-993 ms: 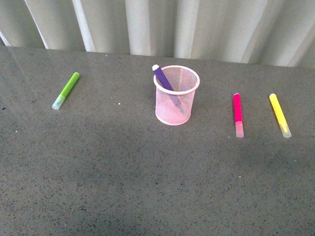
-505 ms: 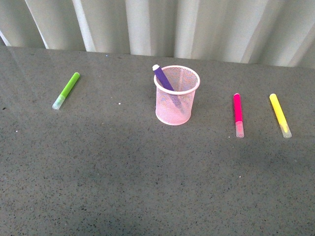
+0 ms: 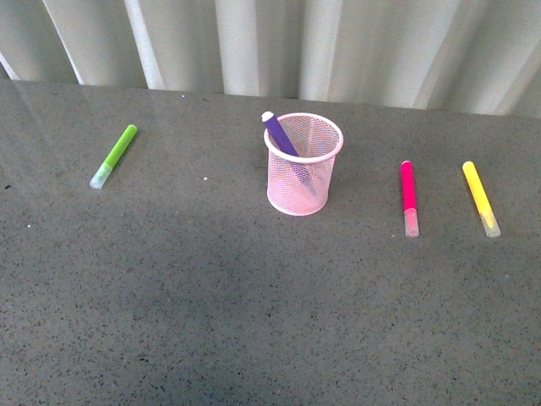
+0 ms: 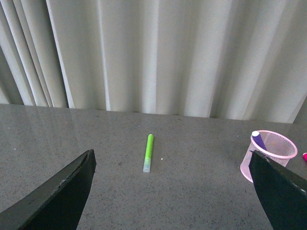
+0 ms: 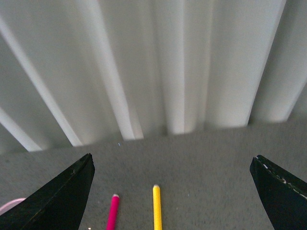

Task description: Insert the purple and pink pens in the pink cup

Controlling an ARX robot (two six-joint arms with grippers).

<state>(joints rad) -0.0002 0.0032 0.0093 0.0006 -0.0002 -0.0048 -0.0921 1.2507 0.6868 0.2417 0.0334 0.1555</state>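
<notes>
Starting at the grippers, Ana: how do they stand?

Both spread wide, Ben. The left gripper point(image 4: 171, 158) shows two dark, flat, wedge-shaped fingers point(image 4: 62, 191) far apart, and the right gripper point(image 5: 172, 158) looks the same. Each hangs above the table point(image 3: 254, 313), a grey speckled stone-like slab.

And the task's things?

The pink cup point(image 3: 292, 190) is a round wire-mesh holder with a solid rim, slightly tapered, standing upright near the middle of the table. The purple pen point(image 3: 279, 135) is inside it, tilted, leaning on the rim's left side with its pale tip poking above. The pink pen point(image 3: 409, 196) lies flat on the table, well apart from the cup on its right; it is a short magenta barrel whose translucent cap points toward the robot.

What else is about?

A yellow marker point(image 3: 480, 197) lies near the pink pen, on the side away from the cup, roughly parallel. A lime-green marker point(image 3: 114, 155) lies far to the left. A pale pleated curtain point(image 3: 338, 42) closes off the back.
</notes>
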